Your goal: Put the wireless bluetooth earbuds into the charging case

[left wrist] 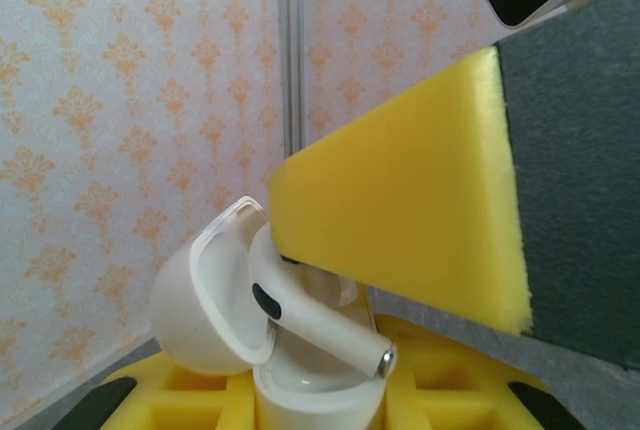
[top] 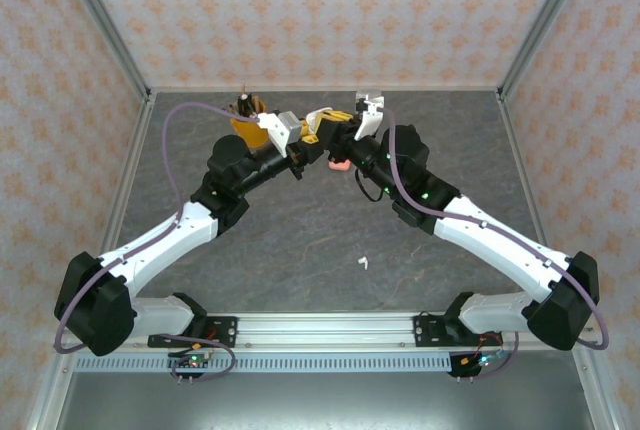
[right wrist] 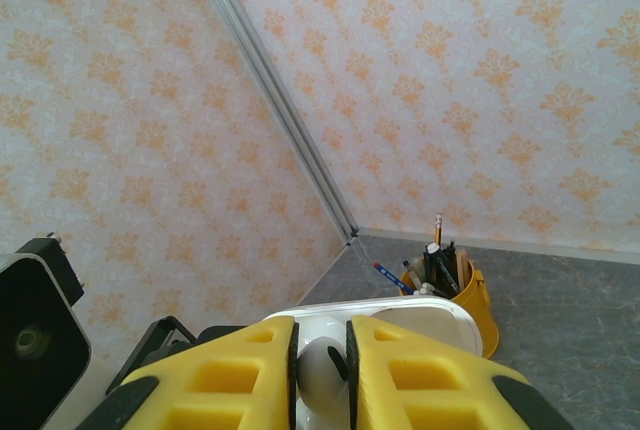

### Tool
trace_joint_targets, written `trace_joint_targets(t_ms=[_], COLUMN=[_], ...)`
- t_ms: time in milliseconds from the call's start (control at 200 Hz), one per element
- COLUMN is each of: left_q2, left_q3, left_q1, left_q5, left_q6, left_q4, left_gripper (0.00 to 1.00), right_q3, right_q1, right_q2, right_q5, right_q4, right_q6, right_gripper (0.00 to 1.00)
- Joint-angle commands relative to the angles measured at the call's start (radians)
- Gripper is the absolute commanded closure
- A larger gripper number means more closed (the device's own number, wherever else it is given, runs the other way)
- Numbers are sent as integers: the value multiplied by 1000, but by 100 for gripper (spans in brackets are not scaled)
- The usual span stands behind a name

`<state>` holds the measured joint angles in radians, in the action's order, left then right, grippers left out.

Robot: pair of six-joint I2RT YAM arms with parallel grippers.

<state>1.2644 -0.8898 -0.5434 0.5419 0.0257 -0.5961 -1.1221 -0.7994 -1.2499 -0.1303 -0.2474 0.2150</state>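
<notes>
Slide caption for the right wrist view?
Right gripper pinches a white earbud at the open white charging case; yellow pen cup stands behind.

**Two arms meet at the far middle of the table**

The left gripper (top: pixel 310 133) and the right gripper (top: pixel 338 120) stand tip to tip, with the yellow fingers close together. What is between them is an open white charging case and a white earbud. A yellow cup of pens (top: pixel 245 116) stands just behind the left arm. A salmon-pink object (top: pixel 338 163) lies under the right arm. One white earbud (top: pixel 364 262) lies alone on the dark grey table (top: pixel 300 240), well apart from the grippers.
</notes>
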Motion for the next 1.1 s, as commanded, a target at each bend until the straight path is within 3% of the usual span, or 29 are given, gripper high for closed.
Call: trace_joint_targets(t_ms=[0,786,1096], left_q2=[-16,87,77], left_q3=[-19,234,282], left_q1=[-8,-8,-9], left_q5=[-12,-60,-59], left_q6=[-16,-86,-71], left_q4=[-82,-248,-252], left_gripper=[100,100,100], right_q3=[-2,86,76], right_q1=[8,12,35], right_q2=[-14,-105,-19], right_q5=[13,-11,-9], right_q4=[34,84,139], right_q6=[20,269,330], right_gripper=[79,74,63])
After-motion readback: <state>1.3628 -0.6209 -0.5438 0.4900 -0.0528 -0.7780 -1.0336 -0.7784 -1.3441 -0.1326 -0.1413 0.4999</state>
